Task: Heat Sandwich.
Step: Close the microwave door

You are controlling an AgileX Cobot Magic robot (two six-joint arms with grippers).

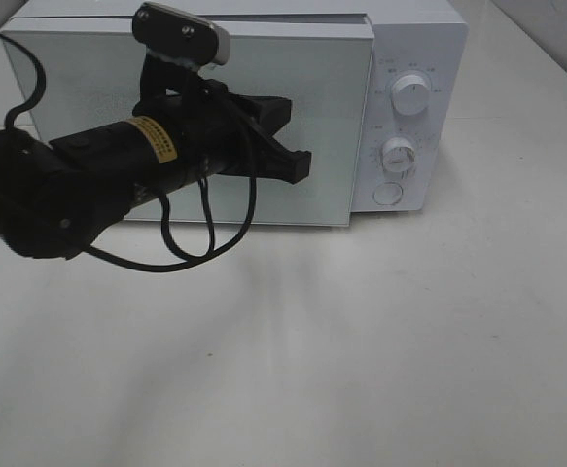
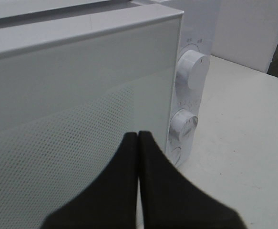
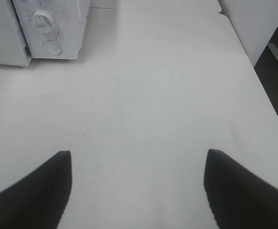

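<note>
Presently, the left gripper (image 2: 138, 134), jaws pressed together, hovers just before the microwave's (image 1: 414, 39) slightly open door (image 1: 88, 88) (toward its dial-side edge), the right gripper (image 3: 138, 153) hangs spread wide over the table (image 3: 143, 86) well out from the microwave, and where the sandwich lies cannot be told.

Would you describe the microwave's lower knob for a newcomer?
Find the white microwave. Its right-hand panel carries an upper knob, a lower knob and a flat button, top to bottom. The lower knob is the middle one, raised unlike the button.
</note>
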